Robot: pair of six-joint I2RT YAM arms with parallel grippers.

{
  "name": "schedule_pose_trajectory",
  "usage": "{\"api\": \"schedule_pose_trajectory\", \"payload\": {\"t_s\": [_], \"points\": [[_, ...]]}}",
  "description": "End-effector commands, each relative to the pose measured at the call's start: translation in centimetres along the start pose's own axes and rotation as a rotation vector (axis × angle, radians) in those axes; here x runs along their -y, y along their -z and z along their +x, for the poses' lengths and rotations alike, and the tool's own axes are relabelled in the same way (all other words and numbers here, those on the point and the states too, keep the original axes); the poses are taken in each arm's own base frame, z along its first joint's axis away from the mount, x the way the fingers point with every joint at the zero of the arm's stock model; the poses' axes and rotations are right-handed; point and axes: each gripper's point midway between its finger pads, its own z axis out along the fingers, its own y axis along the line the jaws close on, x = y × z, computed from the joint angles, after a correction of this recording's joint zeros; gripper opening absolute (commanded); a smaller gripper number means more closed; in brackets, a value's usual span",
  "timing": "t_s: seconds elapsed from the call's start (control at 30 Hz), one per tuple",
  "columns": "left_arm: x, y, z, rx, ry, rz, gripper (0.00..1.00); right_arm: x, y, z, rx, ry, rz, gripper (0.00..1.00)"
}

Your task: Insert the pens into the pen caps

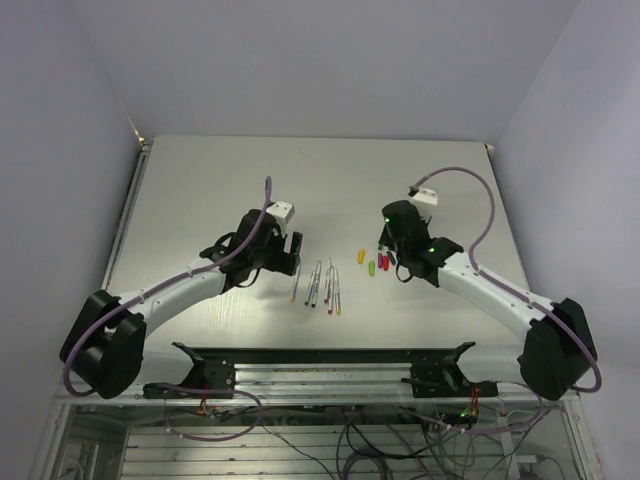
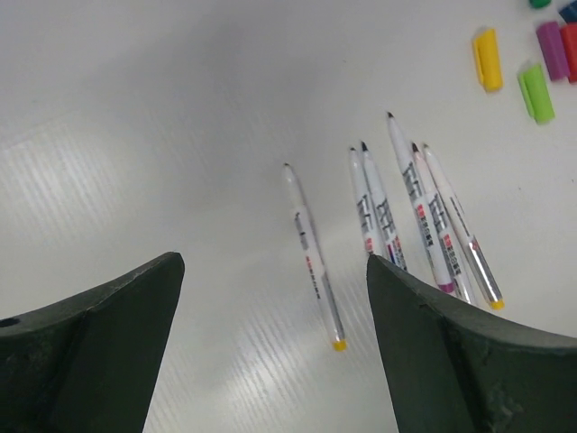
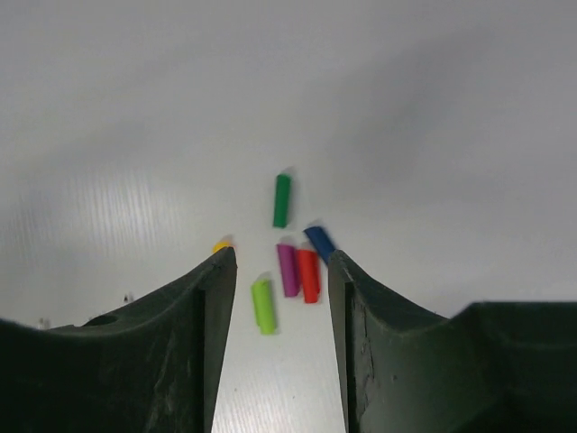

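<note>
The left gripper [image 2: 275, 262] gapes wide and empty near the pens [image 2: 420, 209], which lie loose on the table [image 1: 200, 180] (one apart from the rest). The right gripper [image 3: 279, 257], jaws parted and holding nothing, hangs over the clustered pen caps [image 3: 288, 269].

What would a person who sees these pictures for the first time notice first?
The brightly coloured caps lie clustered on the pale table, close to the right arm's fingers. Left of them the thin white pens lie uncapped and nearly parallel, one slightly apart, before the left arm's wide-open fingers.
</note>
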Motion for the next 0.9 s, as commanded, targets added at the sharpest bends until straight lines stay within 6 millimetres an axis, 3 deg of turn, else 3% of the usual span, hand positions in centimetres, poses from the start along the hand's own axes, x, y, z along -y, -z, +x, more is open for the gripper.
{"api": "schedule_pose_trajectory", "payload": {"t_s": [0.0, 0.1, 0.23, 0.87], "points": [[1.5, -0.5, 0.6, -0.046, -0.042, 0.014, 0.92, 3.8, 0.5, -2.1, 0.094, -0.103, 0.122, 0.46], [2.2, -1.0, 1.8, -0.083, -0.047, 0.025, 0.85, 5.0, 0.9, -3.0, 0.122, -0.117, 0.133, 0.45], [2.8, -1.5, 3.1, -0.128, -0.067, 0.025, 0.77, 5.1, 1.1, -3.2, 0.135, -0.116, 0.119, 0.43], [2.4, -4.8, 5.3, -0.170, -0.062, -0.038, 0.69, 4.4, 0.8, -3.3, 0.143, -0.076, 0.075, 0.42]]}}
